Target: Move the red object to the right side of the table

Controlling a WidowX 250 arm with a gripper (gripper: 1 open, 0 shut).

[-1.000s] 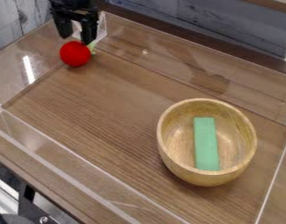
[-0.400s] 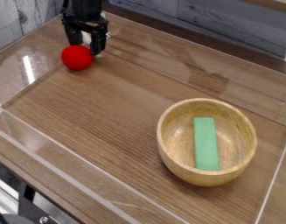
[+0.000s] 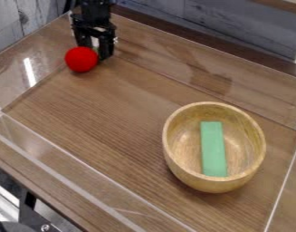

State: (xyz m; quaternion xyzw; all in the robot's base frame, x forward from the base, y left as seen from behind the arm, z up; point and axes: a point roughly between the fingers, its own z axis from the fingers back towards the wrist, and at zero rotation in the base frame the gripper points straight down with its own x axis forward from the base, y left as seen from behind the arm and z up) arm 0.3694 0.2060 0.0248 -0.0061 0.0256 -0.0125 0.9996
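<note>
A small bright red ball, the red object (image 3: 79,60), rests on the brown wood-grain table (image 3: 126,109) near its far left corner. My black gripper (image 3: 94,45) points straight down just behind and to the right of the ball, close to the tabletop. Its fingers (image 3: 110,43) stand apart, open, with the ball's green stem between them. The ball lies beside the gripper, outside the fingers.
A round light wooden bowl (image 3: 175,149) holding a green rectangular block (image 3: 212,149) stands at the front right. Clear acrylic walls (image 3: 23,68) edge the tabletop on all sides, close to the ball at the left and back.
The gripper has come down toward the tabletop and shifted a little to the right, staying open. The red ball has shifted slightly toward the front right; the bowl has not moved.
</note>
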